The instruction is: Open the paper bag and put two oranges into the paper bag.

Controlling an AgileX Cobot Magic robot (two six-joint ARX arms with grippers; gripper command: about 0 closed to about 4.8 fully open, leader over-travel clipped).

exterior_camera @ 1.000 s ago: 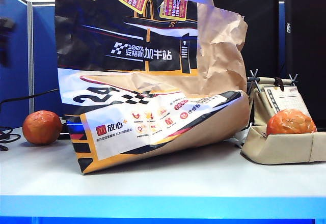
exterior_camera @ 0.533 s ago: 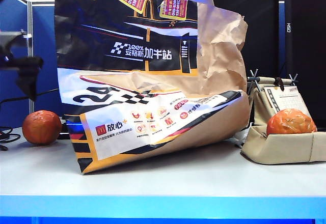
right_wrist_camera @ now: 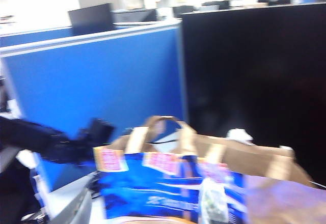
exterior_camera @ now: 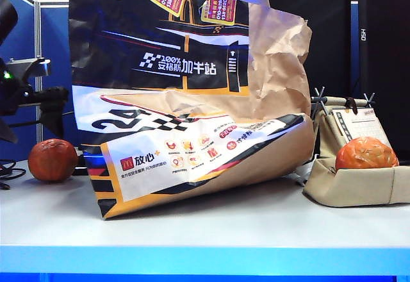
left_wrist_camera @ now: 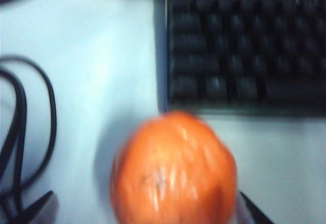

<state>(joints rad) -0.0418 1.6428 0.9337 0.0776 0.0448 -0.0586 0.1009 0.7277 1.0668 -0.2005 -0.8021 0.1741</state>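
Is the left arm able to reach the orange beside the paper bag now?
Probably yes. The left gripper hangs open above the orange, which lies apart from the paper bag on the bare table; nothing lies between them.

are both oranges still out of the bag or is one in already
Both out. One orange sits on the table left of the paper bag; the other orange rests in the beige tray on the right.

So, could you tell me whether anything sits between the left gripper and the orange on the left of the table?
Nothing visible does. The left gripper hangs open above the orange with only air between them; in the left wrist view the orange lies unobstructed on the table, beside a keyboard.
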